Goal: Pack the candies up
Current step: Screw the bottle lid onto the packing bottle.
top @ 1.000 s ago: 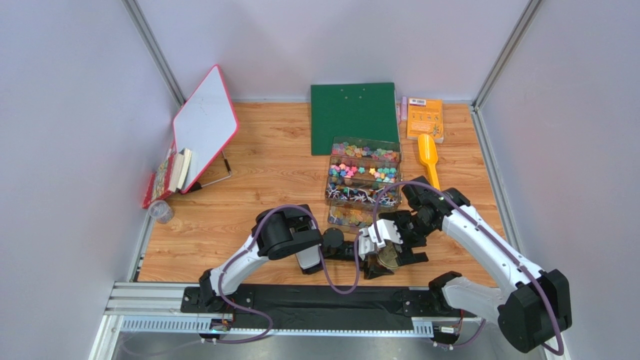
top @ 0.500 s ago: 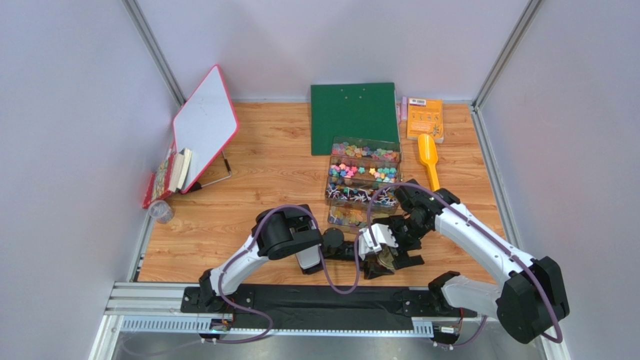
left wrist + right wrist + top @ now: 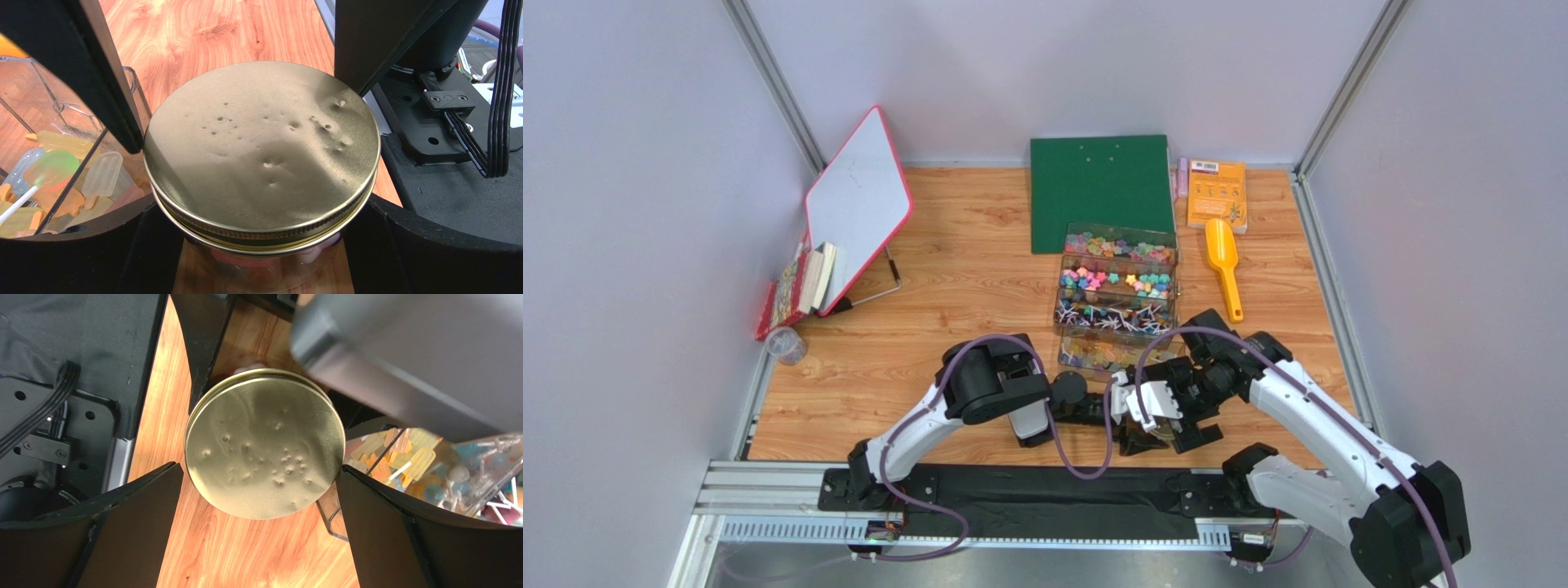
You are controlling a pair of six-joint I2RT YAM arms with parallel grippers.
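Many candies (image 3: 1114, 279) in clear box (image 3: 1060, 301) beside jar (image 3: 258, 268), left jaws clamping jar, right jaws parted astride lid (image 3: 264, 444), perhaps touching.

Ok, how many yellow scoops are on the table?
1: the yellow scoop lies right of the clear candy box, near the orange packet. The arms may hide others.

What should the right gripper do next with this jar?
Probably close the right gripper on the gold lid: its open jaws straddle the lid, and the left gripper grips the jar below, so unscrewing looks ready.
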